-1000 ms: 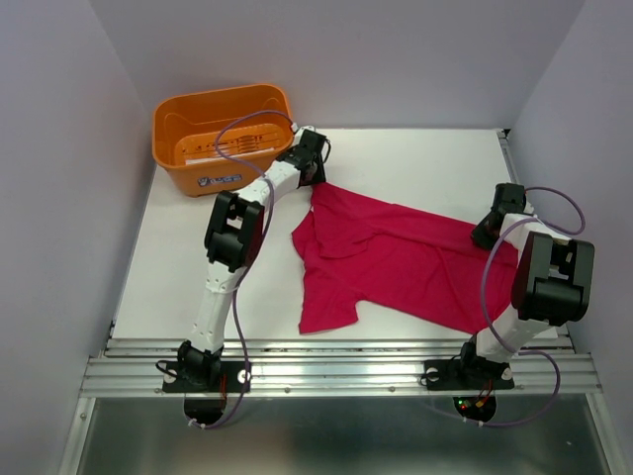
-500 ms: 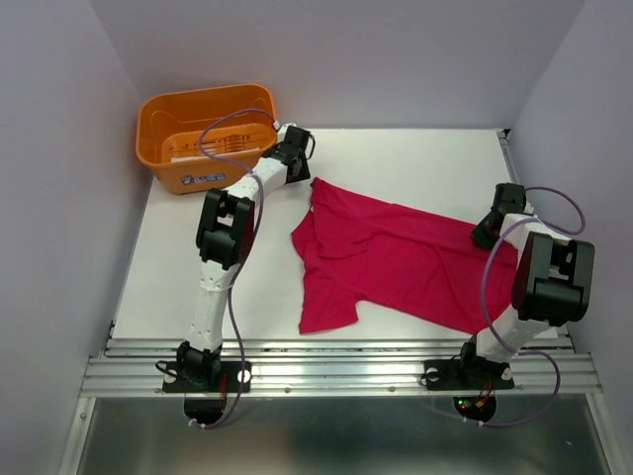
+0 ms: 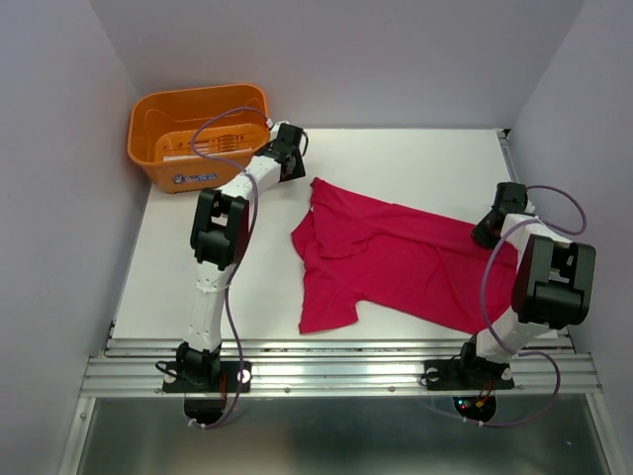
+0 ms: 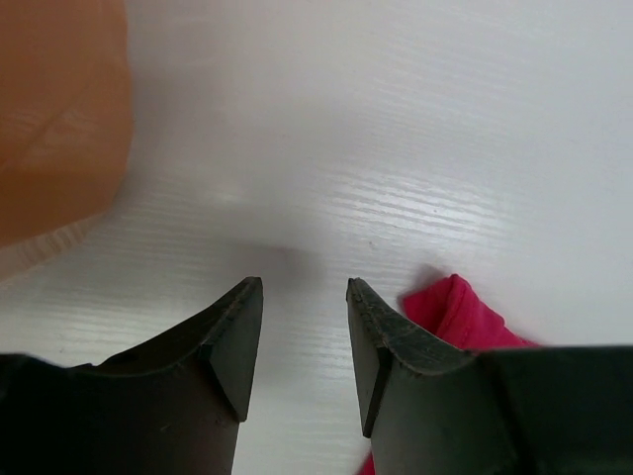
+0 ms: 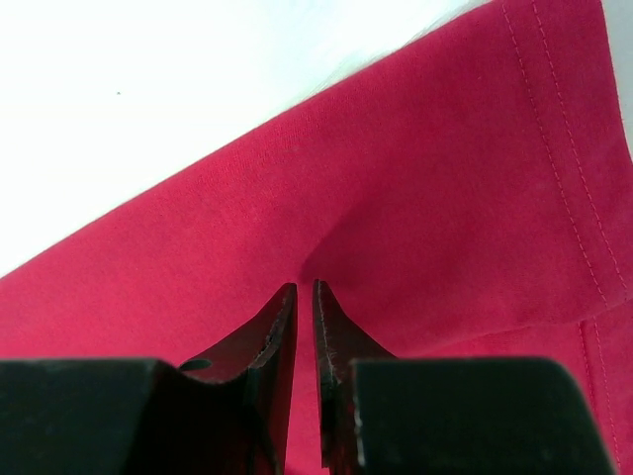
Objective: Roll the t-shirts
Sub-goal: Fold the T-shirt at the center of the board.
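The crimson-pink t-shirt (image 3: 396, 259) lies spread and rumpled across the white table (image 3: 415, 158), one sleeve toward the near edge. My left gripper (image 3: 292, 163) hovers just left of the shirt's far corner, beside the basket. In the left wrist view its fingers (image 4: 305, 287) stand open over bare table, with the shirt corner (image 4: 460, 312) just outside the right finger. My right gripper (image 3: 487, 236) sits at the shirt's right end. In the right wrist view it (image 5: 305, 287) is pinched nearly together on a raised crease of the t-shirt (image 5: 396, 178).
An orange plastic basket (image 3: 198, 99) stands at the far left corner, close to my left wrist, and shows as an orange blur (image 4: 59, 119) in the left wrist view. Grey walls close in the table on three sides. A metal rail runs along the near edge.
My left arm has swung left, away from the shirt's far corner, and the orange basket has slid left with it. The right arm and the shirt have not moved.
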Motion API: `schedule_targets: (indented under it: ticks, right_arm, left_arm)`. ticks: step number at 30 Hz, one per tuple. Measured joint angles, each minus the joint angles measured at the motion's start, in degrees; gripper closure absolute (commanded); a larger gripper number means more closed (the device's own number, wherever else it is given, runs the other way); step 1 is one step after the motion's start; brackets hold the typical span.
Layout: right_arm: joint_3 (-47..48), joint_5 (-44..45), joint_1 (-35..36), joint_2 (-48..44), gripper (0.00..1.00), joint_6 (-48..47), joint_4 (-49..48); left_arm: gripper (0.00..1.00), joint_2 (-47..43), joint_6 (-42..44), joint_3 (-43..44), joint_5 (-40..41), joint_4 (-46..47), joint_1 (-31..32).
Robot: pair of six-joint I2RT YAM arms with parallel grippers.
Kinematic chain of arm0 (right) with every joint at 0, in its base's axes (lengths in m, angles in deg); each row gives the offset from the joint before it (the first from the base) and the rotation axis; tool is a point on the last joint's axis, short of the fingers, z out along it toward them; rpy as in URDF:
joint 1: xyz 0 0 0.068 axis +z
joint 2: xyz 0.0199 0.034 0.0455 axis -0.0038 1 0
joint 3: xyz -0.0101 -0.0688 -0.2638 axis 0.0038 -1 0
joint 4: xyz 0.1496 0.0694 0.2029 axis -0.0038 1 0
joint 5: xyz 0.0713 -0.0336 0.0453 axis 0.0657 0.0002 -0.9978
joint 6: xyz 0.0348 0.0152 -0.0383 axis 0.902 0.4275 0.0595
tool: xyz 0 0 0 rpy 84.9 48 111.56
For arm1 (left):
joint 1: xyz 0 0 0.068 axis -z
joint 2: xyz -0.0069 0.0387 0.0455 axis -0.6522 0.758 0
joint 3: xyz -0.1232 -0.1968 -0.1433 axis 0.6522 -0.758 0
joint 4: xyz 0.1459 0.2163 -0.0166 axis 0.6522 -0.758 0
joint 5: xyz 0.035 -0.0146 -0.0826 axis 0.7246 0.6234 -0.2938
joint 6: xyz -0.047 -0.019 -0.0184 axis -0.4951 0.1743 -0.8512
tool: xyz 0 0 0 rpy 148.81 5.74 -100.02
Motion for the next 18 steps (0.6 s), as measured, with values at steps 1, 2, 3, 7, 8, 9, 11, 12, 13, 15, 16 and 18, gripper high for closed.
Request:
schedule_targets:
  ticks: [1,2,3,7,8,9,11,12,13,15,16,18]
  right_arm:
    - [0.02,-0.02,0.00,-0.07,0.83,0.00,0.02]
    - [0.00,-0.07,0.00,-0.11,0.82,0.00,0.02]
    - [0.02,-0.11,0.00,-0.13,0.83,0.00,0.02]
    - [0.02,-0.15,0.00,-0.13,0.82,0.00,0.04]
    - [0.02,-0.15,0.00,-0.13,0.82,0.00,0.07]
    - [0.02,-0.15,0.00,-0.13,0.82,0.00,0.07]
    - [0.00,-0.15,0.00,-0.13,0.82,-0.02,0.07]
    - [0.02,-0.15,0.00,-0.13,0.82,-0.02,0.07]
    - [0.00,-0.15,0.00,-0.13,0.82,-0.02,0.07]
    - [0.02,-0.15,0.00,-0.13,0.83,-0.02,0.07]
    - [0.02,-0.17,0.00,-0.13,0.83,-0.02,0.07]
    - [0.02,-0.17,0.00,-0.13,0.83,-0.02,0.07]
  left_arm:
    - [0.49,-0.09,0.00,0.00,-0.13,0.11,0.13]
    - [0.49,-0.22,-0.02,0.00,-0.35,0.20,0.37]
    - [0.49,-0.31,-0.02,0.00,-0.48,0.20,0.72]
    - [0.49,-0.39,-0.22,0.00,-0.85,0.57,2.45]
    - [0.49,-0.39,-0.26,0.00,-1.09,0.57,2.80]
    - [0.48,-0.39,-0.31,0.02,-1.25,0.59,3.13]
    - [0.47,-0.39,-0.37,0.02,-1.64,0.61,3.78]
    - [0.46,-0.39,-0.39,0.02,-1.88,0.63,4.02]
    - [0.46,-0.39,-0.39,0.02,-2.14,0.63,4.28]
    - [0.45,-0.39,-0.42,0.02,-2.75,1.05,4.50]
    - [0.45,-0.39,-0.44,0.02,-3.08,1.40,4.52]
    - [0.43,-0.39,-0.46,0.02,-3.61,2.01,4.50]
